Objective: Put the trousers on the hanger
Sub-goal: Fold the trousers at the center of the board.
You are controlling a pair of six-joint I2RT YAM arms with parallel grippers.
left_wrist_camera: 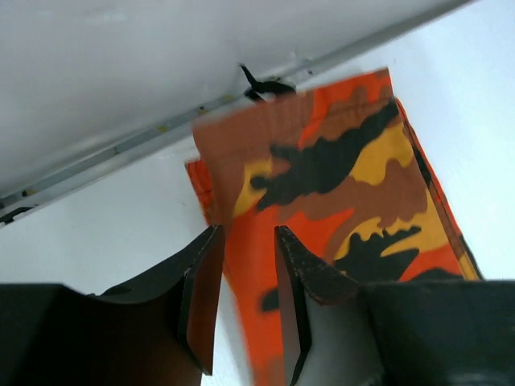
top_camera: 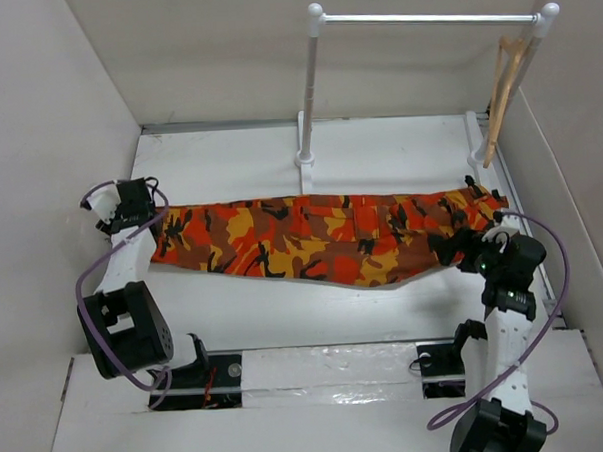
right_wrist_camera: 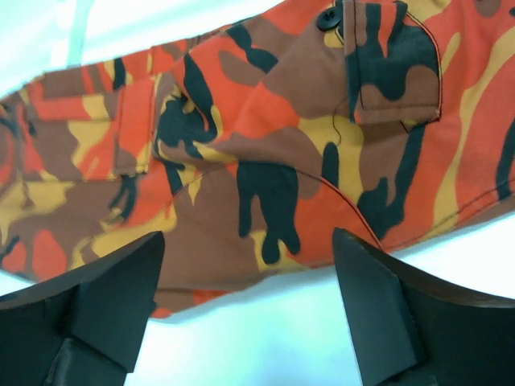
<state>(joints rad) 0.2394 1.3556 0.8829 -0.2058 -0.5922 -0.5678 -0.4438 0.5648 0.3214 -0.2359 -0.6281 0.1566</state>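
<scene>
Grasp was not set yet: right fingers (right_wrist_camera: 105,297) hung wide apart and empty just above the waist end of the trousers (top_camera: 322,240). Left fingers (left_wrist_camera: 201,297) sat nearly closed with the leg hem beyond the fingertips, so I read that as no pinch yet. Trousers lay flat, full length across the worktop (top_camera: 378,153), not on the hanger (top_camera: 501,92), which hung at the right end of the rail (top_camera: 423,18) at the back. Right side needed to drop straight onto the waistband edge, bite both layers, then lift level with the left so the cloth wouldn't sag or slip.
</scene>
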